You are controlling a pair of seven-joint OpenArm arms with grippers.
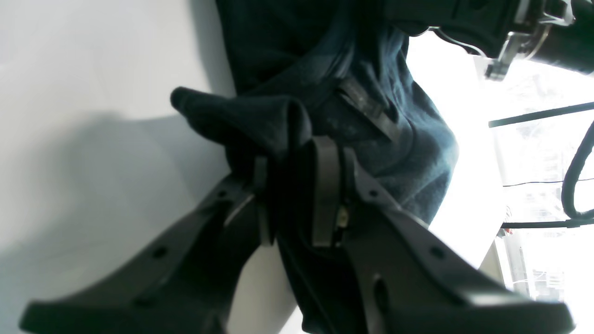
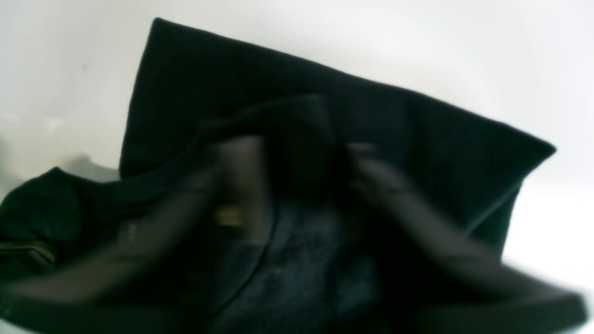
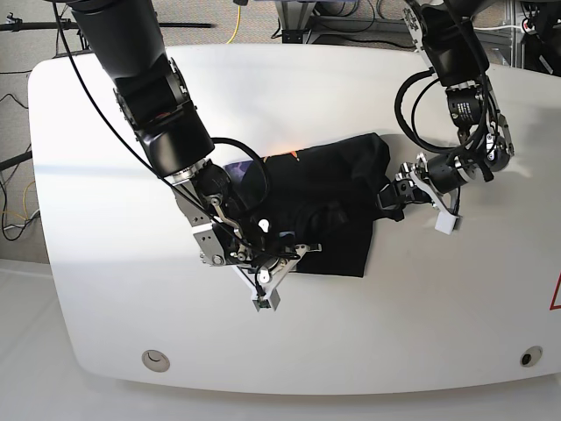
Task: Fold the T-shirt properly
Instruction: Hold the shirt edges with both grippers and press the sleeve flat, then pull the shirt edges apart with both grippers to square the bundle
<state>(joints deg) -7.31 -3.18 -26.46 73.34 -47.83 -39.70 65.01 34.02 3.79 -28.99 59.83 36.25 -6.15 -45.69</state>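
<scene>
the t-shirt (image 3: 324, 202) lies bunched on the table (image 3: 438, 307), its long axis running between our two tools. our left tool (image 1: 292, 199) grips its side edge; our right tool (image 2: 297, 181), blurred, is closing on the near hem.

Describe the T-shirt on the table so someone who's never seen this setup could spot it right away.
On the white table, look at the middle, between the two arms. The T-shirt is the crumpled black fabric heap lying there. Unlike the thin black cables nearby, it is broad and soft.
</scene>
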